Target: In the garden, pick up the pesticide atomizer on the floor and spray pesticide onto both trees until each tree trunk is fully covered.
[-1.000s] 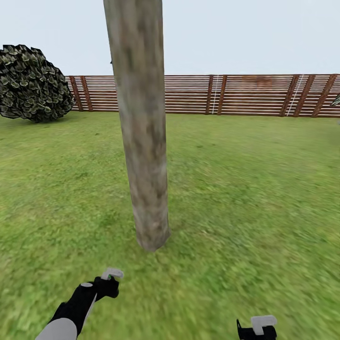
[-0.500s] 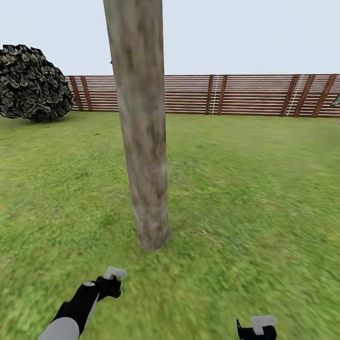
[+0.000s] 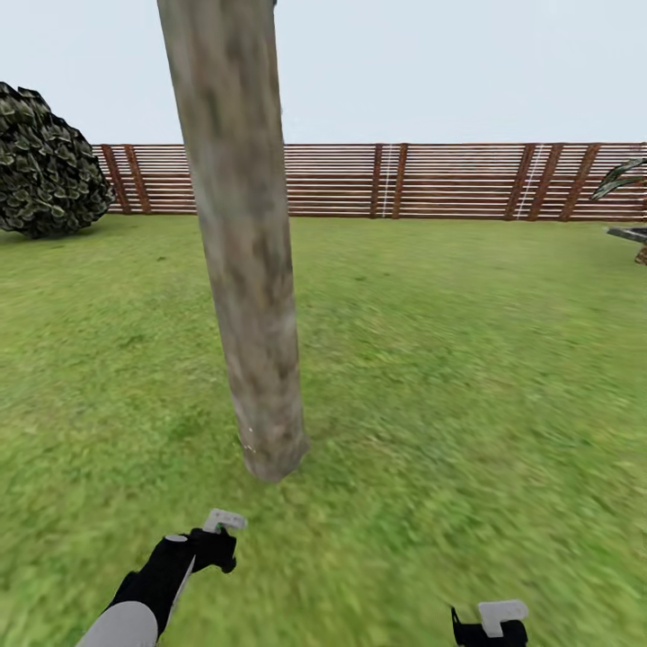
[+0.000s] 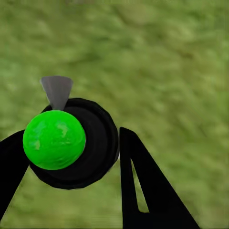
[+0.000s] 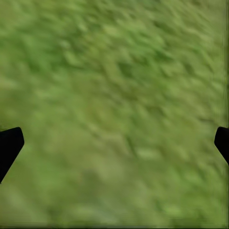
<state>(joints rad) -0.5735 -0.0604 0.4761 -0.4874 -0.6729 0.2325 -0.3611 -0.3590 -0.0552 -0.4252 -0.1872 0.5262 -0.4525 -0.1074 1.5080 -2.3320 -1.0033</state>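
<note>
One tree's thick pale grey-brown trunk (image 3: pixel 244 270) rises from the lawn just ahead, left of centre, and its canopy is out of view. My left gripper (image 3: pixel 216 542) hovers low over the grass a short way in front of the trunk's base. In the left wrist view that gripper (image 4: pixel 71 145) is shut on the pesticide atomizer (image 4: pixel 98 148), a round black bottle seen from above with a bright green top and a grey nozzle. My right gripper (image 3: pixel 490 627) sits at the lower right, and in the right wrist view it (image 5: pixel 114 143) stands open over bare grass.
Green lawn (image 3: pixel 467 377) spreads all around. A brown slatted fence (image 3: pixel 404 180) runs across the back. A dark leafy bush (image 3: pixel 45 166) stands at the far left, and a palm-like plant (image 3: pixel 624 175) pokes in at the far right.
The whole head view has shifted: trunk, fence and bush now sit further left, so the camera has turned right. Both grippers hold about the same place.
</note>
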